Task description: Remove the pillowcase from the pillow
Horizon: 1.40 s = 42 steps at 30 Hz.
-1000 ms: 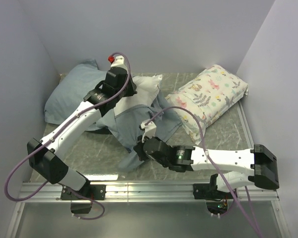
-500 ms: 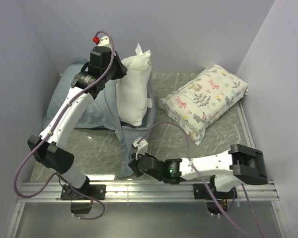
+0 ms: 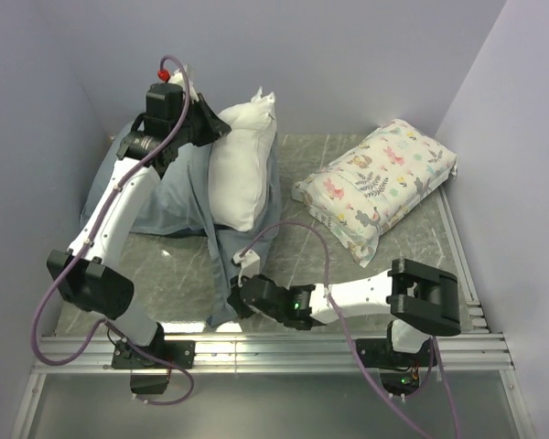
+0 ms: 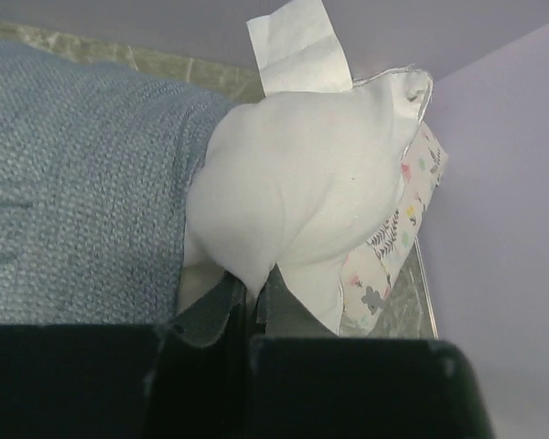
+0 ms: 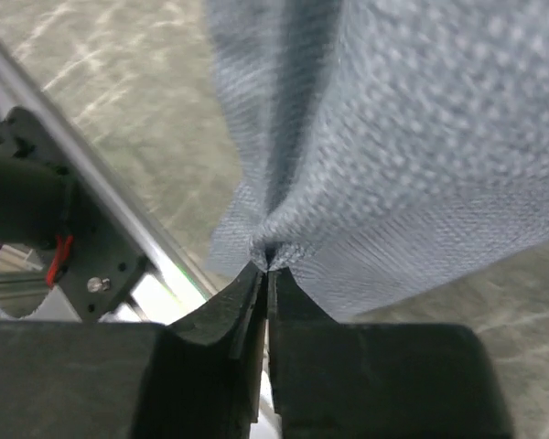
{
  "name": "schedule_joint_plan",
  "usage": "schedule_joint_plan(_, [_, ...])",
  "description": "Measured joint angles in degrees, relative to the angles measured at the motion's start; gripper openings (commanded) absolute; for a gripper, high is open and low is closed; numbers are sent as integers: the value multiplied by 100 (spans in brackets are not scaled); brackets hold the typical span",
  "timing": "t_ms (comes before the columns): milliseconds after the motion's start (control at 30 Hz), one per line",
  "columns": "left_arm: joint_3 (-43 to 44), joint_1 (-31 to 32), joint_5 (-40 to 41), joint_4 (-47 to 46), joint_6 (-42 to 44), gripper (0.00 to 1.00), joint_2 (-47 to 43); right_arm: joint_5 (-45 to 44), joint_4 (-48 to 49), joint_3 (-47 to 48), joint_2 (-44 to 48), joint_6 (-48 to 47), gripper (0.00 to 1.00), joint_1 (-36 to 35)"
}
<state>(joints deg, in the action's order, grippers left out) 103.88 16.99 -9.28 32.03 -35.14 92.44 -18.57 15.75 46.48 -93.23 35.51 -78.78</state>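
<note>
The plain white pillow [image 3: 242, 165] hangs upright at the back, lifted by my left gripper [image 3: 206, 123], which is shut on its upper corner; the left wrist view shows the pillow [image 4: 302, 192] pinched between the jaws, its tag [image 4: 297, 46] at the top. The grey-blue pillowcase [image 3: 178, 197], inside showing, drapes from the pillow down to the table front. My right gripper [image 3: 236, 302] is shut on the pillowcase's lower edge [image 5: 384, 155] near the front rail. The pillow's upper half is out of the case.
A cream floral pillow [image 3: 380, 183] lies at the back right and shows behind the white one in the left wrist view [image 4: 393, 238]. Purple walls close in left, back and right. A metal rail [image 3: 274, 347] runs along the near edge.
My left gripper has risen and moved back-left, lifting the pillow further out of the case. My right gripper has pulled the pillowcase edge left and toward the front rail.
</note>
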Motion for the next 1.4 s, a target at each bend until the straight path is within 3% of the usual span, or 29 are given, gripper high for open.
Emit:
schedule_joint_plan(67, [-614,-11,-164,-413,-125,1,-304,238,-87,0,2,20,34,295])
schedule_joint_plan(100, [-1012,-11,-254,-686,-214,1,-520,345,-131,-2,9,26,46,468])
schedule_joint_plan(200, [-1810,15,-407,-1091,-356,0,-999,461,-315,-4,138,0,61,868])
schedule_joint_plan(400, [-2573,111,-584,-1556,-483,1,-1344,444,-616,-286,1316,68,72,920])
schedule_joint_plan(633, [-2868,385,-518,-1856,-503,0,-1344,-50,-1130,-1215,3773,413,91,911])
schedule_joint_plan(800, [-2970,929,-170,-1849,-496,1,-1296,-319,-1281,-953,4144,424,96,1088])
schedule_joint_plan(1100, [-2970,1493,57,-1864,-501,1,-1231,-120,-1036,-247,2809,433,99,1617])
schedule_joint_plan(1300, [-3091,1572,162,-1917,-509,1,-1235,-22,-817,-247,2590,522,100,1641])
schedule_joint_plan(1333, [-3130,1585,162,-1963,-522,1,-1239,-20,-787,-245,2559,533,99,1644])
schedule_joint_plan(1400, [-3215,1604,166,-2033,-560,1,-1261,-20,-765,-210,2452,509,77,1648])
